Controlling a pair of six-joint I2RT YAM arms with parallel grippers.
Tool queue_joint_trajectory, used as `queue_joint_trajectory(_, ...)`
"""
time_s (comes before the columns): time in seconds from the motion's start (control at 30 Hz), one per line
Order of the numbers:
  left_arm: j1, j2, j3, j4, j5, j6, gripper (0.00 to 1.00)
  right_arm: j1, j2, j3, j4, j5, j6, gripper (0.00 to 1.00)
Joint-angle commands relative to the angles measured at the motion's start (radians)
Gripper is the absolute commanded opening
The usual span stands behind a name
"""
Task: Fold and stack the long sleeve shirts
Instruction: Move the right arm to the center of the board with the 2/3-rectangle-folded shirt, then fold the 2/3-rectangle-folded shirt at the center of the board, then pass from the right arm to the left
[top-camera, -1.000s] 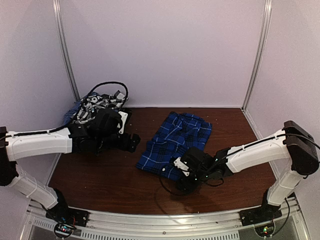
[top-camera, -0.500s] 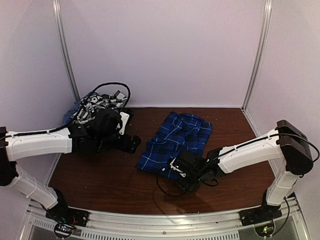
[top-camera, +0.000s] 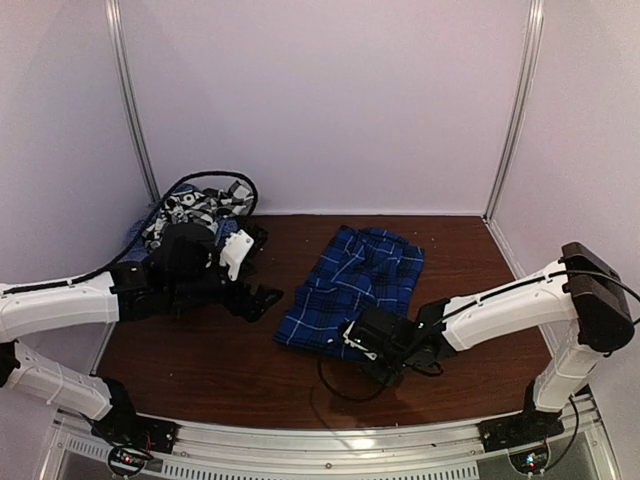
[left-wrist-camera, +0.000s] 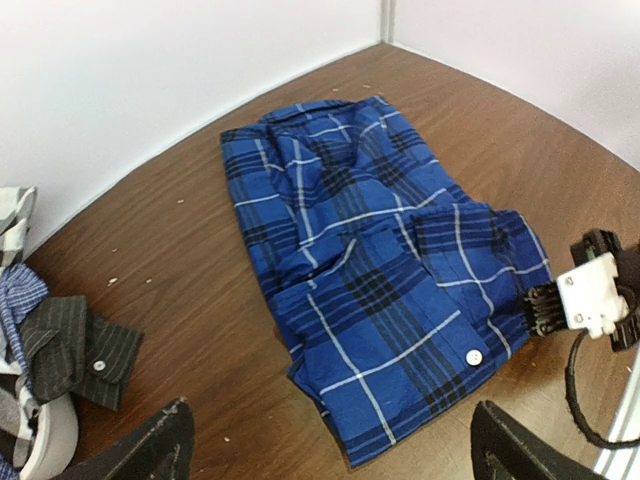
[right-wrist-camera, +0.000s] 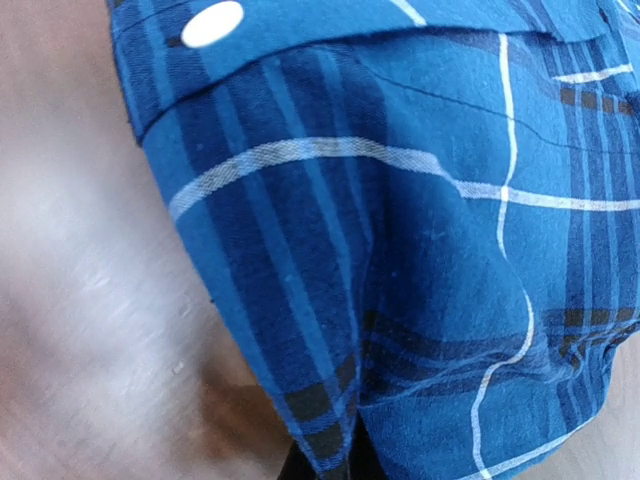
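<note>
The royal-blue plaid shirt (top-camera: 355, 285) lies folded on the brown table, right of centre. A white button (left-wrist-camera: 474, 356) shows on its near corner. My right gripper (top-camera: 352, 337) is at the shirt's near right corner, shut on a pinch of the blue plaid cloth (right-wrist-camera: 330, 440). That cloth fills the right wrist view (right-wrist-camera: 430, 250). My left gripper (top-camera: 262, 266) hangs open just left of the shirt, with the shirt (left-wrist-camera: 370, 270) ahead of its spread fingertips (left-wrist-camera: 150, 452). Nothing sits between them. More long sleeve shirts are heaped at the back left (top-camera: 195, 208).
The heap holds a dark pinstripe cuff (left-wrist-camera: 75, 350), pale-blue check (left-wrist-camera: 18, 300) and black-and-white plaid (left-wrist-camera: 14, 212). White walls and metal posts (top-camera: 130, 100) close in the table. A black cable (top-camera: 340, 385) loops on the table under the right arm.
The right gripper moved a little left onto the shirt's near corner and shut on the cloth. The left arm drew back slightly toward the near left, still open.
</note>
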Motion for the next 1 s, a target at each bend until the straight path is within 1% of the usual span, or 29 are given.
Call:
queue_joint_trajectory(0.0,0.002,-0.028,-0.066,0.113,0.285,0.208,0.98,0.045,-0.092,-0.041,-0.045,-0.140,0.014,0.00)
queue_joint_trajectory(0.07,-0.004,-0.025,-0.084,0.110,0.387,0.275,0.98,0.066,-0.128,-0.061,-0.045,-0.231,0.028,0.00)
queue_joint_trajectory(0.23,-0.099,-0.026,-0.119,0.045,0.474,0.466,0.98,0.083,-0.238,-0.116,-0.062,-0.416,0.081,0.00)
queue_joint_trajectory(0.3,-0.145,-0.021,-0.136,0.020,0.468,0.538,0.97,0.083,-0.296,-0.139,-0.065,-0.469,0.095,0.00)
queue_joint_trajectory(0.4,-0.207,0.015,-0.153,-0.006,0.422,0.616,0.98,0.083,-0.375,-0.146,-0.067,-0.546,0.111,0.00)
queue_joint_trajectory(0.53,-0.237,0.086,-0.130,-0.041,0.420,0.652,0.98,0.075,-0.438,-0.131,-0.080,-0.600,0.117,0.00)
queue_joint_trajectory(0.6,-0.250,0.112,-0.125,-0.021,0.392,0.668,0.98,0.069,-0.448,-0.132,-0.079,-0.643,0.113,0.00)
queue_joint_trajectory(0.67,-0.256,0.141,-0.118,0.006,0.339,0.689,0.95,0.064,-0.455,-0.138,-0.071,-0.687,0.109,0.00)
queue_joint_trajectory(0.73,-0.256,0.176,-0.100,0.020,0.287,0.710,0.89,0.061,-0.457,-0.145,-0.070,-0.709,0.105,0.00)
queue_joint_trajectory(0.77,-0.257,0.198,-0.092,0.031,0.259,0.717,0.82,0.060,-0.456,-0.148,-0.074,-0.714,0.103,0.00)
queue_joint_trajectory(0.8,-0.257,0.209,-0.085,0.045,0.240,0.721,0.78,0.059,-0.454,-0.150,-0.079,-0.719,0.101,0.00)
queue_joint_trajectory(0.87,-0.257,0.218,-0.081,0.076,0.240,0.721,0.70,0.059,-0.453,-0.156,-0.078,-0.723,0.101,0.00)
queue_joint_trajectory(0.97,-0.256,0.233,-0.071,0.078,0.271,0.714,0.49,0.057,-0.462,-0.160,-0.073,-0.717,0.103,0.00)
